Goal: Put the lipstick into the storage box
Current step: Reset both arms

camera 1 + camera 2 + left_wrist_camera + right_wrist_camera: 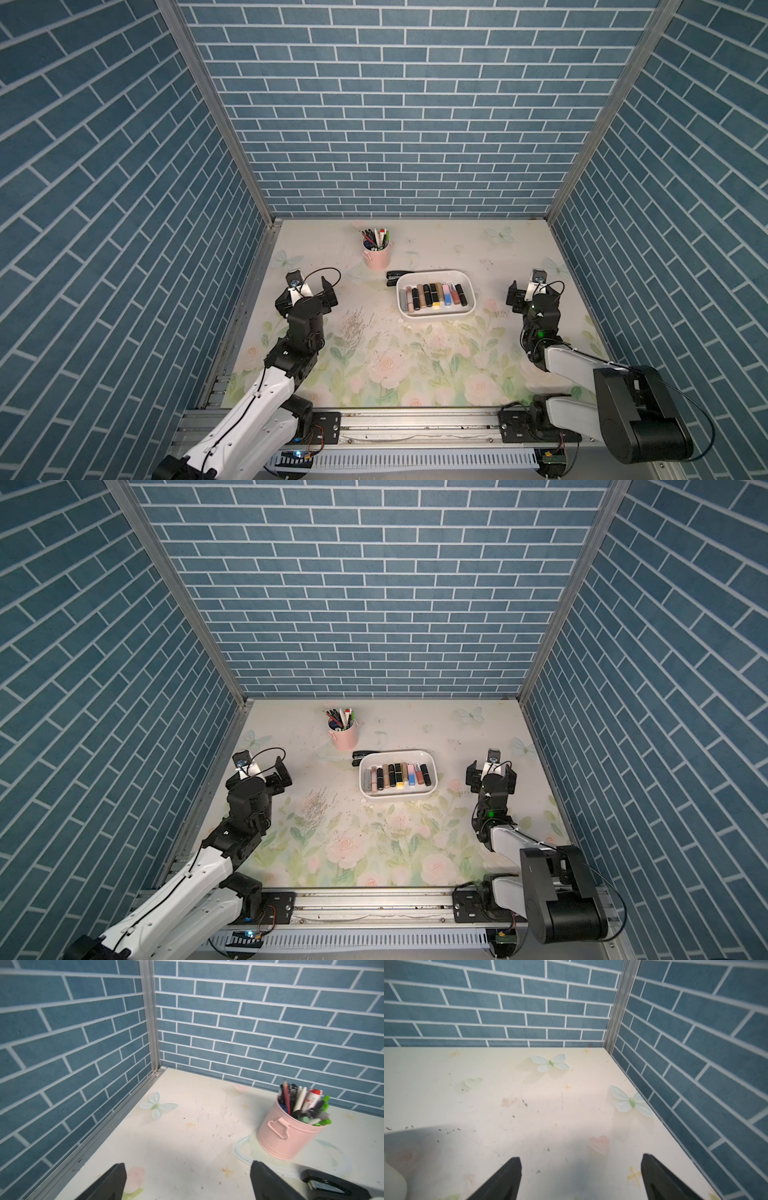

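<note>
We see the shallow white plastic storage box (436, 312) with rounded corners resting near the middle of the floral-printed bench (415, 374), its long side running across in both top views. The lipsticks (434, 294), slim tubes in black, brown, grey, pink and blue, lie inside it in one row, side by side. Each tube points from the box's near wall toward its far wall.

We take the box as the centre of a dial in a top view, with 12 o'clock toward the far brick wall. The left fingers (328, 293) then stand at 9 o'clock, well apart from the box. The right fingers (514, 297) stand at 3 o'clock, nearer to it but clear of its rim. Neither pair reaches over the box or touches a tube.

In the left wrist view the left fingers (114, 1182) are spread wide with only bare bench between them. In the right wrist view the right fingers (508, 1178) are likewise spread wide and hold nothing. We cannot tell how high either pair hangs above the bench.

A round pink metal pen cup (377, 259) full of pens stands at 11 o'clock from the box, near it. A black stapler (394, 277) lies at 10 o'clock, just beside the box's far left corner. We cannot tell whether the two touch.
</note>
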`<state>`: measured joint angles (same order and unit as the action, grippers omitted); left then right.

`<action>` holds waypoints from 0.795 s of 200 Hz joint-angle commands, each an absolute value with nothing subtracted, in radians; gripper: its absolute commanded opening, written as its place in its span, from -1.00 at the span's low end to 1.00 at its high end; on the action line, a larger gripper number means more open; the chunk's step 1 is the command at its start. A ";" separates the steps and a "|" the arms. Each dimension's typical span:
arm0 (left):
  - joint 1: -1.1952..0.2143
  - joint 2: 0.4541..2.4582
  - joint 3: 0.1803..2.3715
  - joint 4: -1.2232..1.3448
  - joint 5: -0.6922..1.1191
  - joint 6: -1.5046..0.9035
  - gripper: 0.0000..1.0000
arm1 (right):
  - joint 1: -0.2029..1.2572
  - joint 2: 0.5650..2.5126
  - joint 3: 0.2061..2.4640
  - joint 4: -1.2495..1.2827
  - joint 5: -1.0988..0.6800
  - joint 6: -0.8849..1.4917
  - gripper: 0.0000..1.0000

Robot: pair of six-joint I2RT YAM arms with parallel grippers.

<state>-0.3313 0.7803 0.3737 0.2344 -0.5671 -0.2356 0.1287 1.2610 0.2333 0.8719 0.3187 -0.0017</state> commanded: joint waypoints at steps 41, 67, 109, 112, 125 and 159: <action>-0.094 0.969 0.307 0.601 -0.248 -0.130 0.99 | 0.110 1.463 0.138 1.385 0.234 -0.034 0.87; -0.081 1.104 0.285 0.758 -0.232 -0.058 0.99 | 0.110 1.520 0.115 1.482 0.225 -0.035 0.87; -0.075 1.318 0.280 0.987 -0.181 -0.032 0.99 | 0.108 1.533 0.152 1.422 0.213 -0.041 0.89; -0.075 1.332 0.277 1.004 -0.182 -0.029 0.99 | 0.109 1.534 0.158 1.411 0.213 -0.041 0.89; -0.074 1.381 0.253 1.091 -0.181 -0.010 0.99 | 0.107 1.536 0.189 1.353 0.203 -0.039 0.89; -0.075 1.472 0.220 1.234 -0.162 0.009 0.99 | 0.091 1.535 0.199 1.331 0.173 -0.030 0.91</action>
